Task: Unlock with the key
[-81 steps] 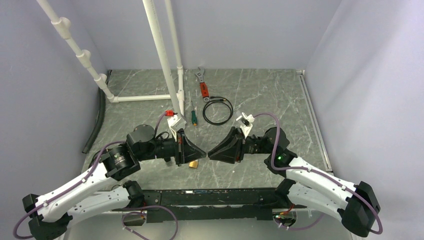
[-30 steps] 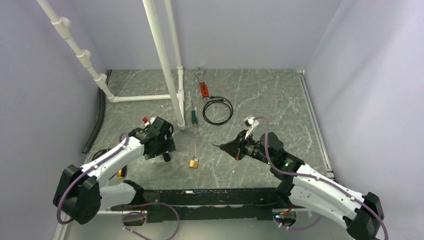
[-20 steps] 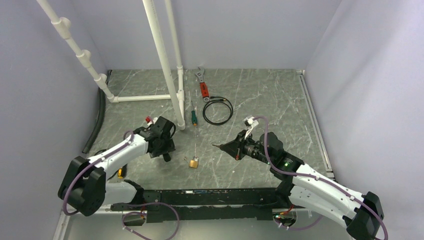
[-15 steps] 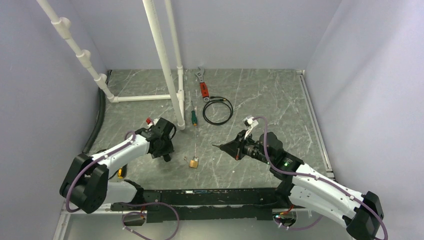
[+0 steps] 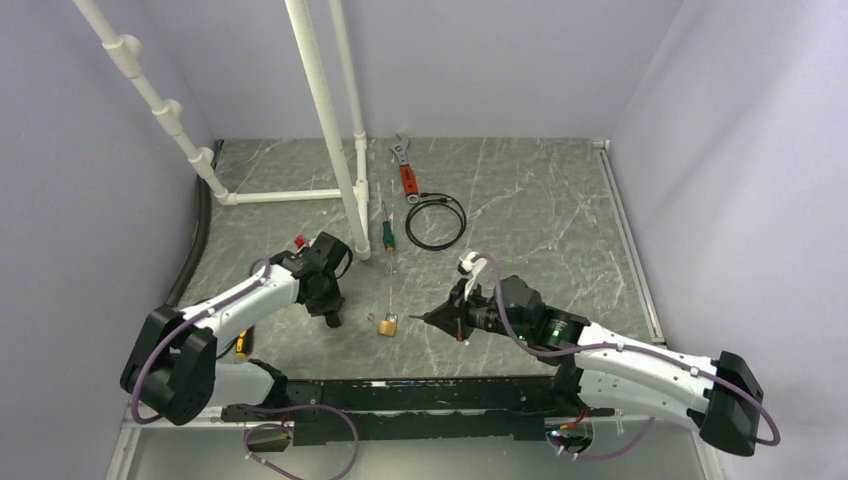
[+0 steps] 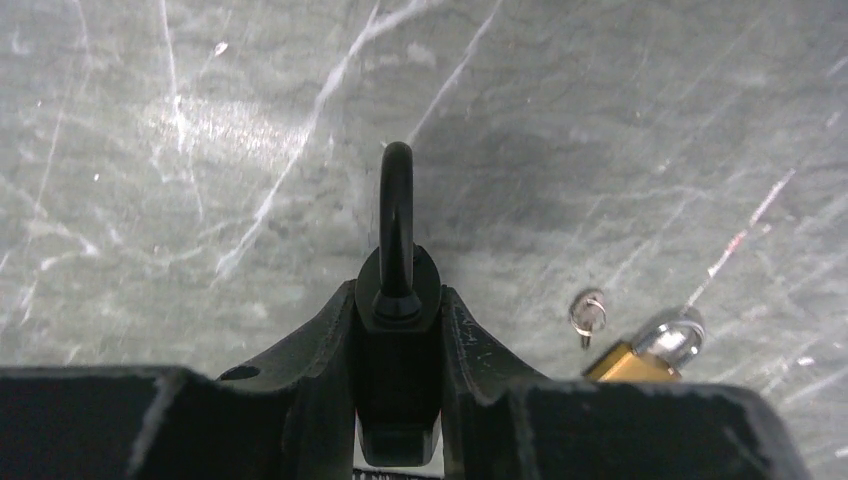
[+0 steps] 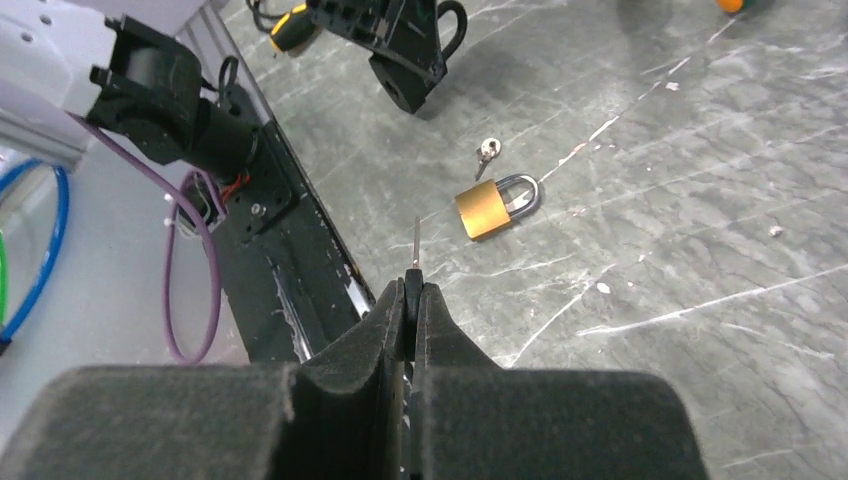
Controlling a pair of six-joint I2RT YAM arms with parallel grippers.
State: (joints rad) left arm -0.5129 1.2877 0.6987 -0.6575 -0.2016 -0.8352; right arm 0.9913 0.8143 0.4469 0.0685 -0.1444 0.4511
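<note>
The right hand (image 7: 410, 292) is clamped on the tiny black-headed key (image 7: 416, 238). Its thin metal blade sticks out just right of the small brass padlock (image 7: 482, 210), which lies on the grey marbled desk (image 5: 520, 200). Further left, the left hand (image 6: 398, 305) is narrow, its fingers pressed against a black padlock (image 6: 397, 190).

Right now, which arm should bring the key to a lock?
Right. The right gripper pinches the key, blade sticking out, with the brass padlock lying just ahead. The left gripper is clamped around a black padlock and holds no key.
</note>
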